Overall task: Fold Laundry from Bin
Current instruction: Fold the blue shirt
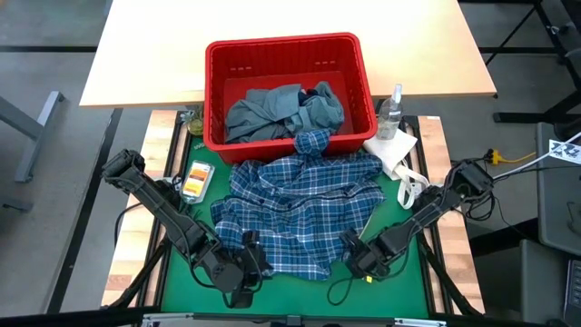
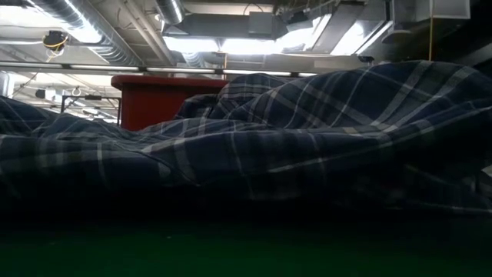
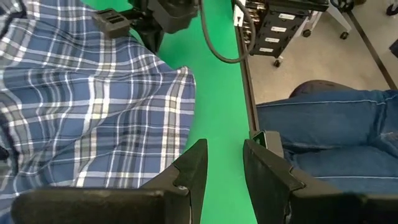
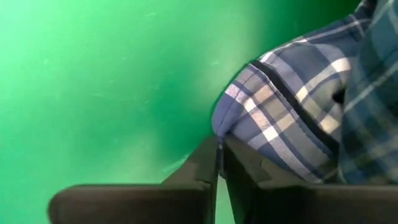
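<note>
green mat (image 1: 300, 295) bare along our lower frame edge
plaid shirt (image 1: 300, 204) rumpled mid-frame; right gripper (image 4: 219, 163) pinches its hem, left gripper (image 3: 224, 168) gapes empty.

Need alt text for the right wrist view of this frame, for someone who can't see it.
The right gripper pinches a folded edge of the blue-white plaid shirt between its closed dark fingers, low over the green mat. The shirt bunches to one side; the rest is bare mat.

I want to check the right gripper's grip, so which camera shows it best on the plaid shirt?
The right wrist view: the right gripper has its fingers pinched on the plaid shirt hem. The high view shows it small at the shirt's near edge; the left wrist view shows it far off; the low view shows only shirt.
</note>
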Robot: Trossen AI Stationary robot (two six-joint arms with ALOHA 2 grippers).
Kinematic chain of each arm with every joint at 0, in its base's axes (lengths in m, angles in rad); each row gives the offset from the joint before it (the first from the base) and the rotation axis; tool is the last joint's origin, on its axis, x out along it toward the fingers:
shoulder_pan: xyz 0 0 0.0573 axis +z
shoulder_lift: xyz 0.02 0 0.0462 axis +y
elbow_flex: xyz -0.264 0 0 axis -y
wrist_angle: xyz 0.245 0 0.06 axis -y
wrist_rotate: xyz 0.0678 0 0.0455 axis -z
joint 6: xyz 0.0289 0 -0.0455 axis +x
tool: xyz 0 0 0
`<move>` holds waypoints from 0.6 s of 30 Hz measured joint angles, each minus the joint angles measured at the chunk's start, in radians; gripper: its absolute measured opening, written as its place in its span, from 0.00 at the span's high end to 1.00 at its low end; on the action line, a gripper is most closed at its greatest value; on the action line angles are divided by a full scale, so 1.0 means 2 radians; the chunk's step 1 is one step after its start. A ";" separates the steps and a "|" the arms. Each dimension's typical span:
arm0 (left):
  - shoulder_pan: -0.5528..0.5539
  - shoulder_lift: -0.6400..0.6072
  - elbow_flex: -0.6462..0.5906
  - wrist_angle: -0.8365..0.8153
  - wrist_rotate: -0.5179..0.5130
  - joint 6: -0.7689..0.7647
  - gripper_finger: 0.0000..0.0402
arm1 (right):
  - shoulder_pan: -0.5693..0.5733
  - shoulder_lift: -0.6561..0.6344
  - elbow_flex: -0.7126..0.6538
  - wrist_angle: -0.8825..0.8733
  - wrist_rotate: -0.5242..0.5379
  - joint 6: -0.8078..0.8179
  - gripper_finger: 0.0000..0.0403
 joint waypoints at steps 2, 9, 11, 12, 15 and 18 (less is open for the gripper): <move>0.000 0.000 0.000 0.000 -0.012 0.000 0.75 | 0.007 -0.005 -0.001 0.000 0.008 0.009 0.93; 0.000 0.000 0.000 0.000 -0.055 0.000 0.75 | 0.037 -0.014 0.031 0.018 0.011 0.064 0.98; 0.000 0.000 0.000 -0.001 -0.058 -0.001 0.75 | 0.054 -0.015 0.048 0.028 0.016 0.090 0.97; 0.000 0.000 0.000 -0.002 -0.058 -0.001 0.75 | 0.064 -0.016 0.056 0.039 0.024 0.101 0.98; 0.000 0.000 0.000 -0.006 -0.059 -0.001 0.75 | 0.093 -0.014 0.071 0.090 0.053 0.142 0.99; 0.000 0.000 0.000 -0.015 -0.059 -0.001 0.75 | 0.129 -0.013 0.086 0.140 0.100 0.210 0.99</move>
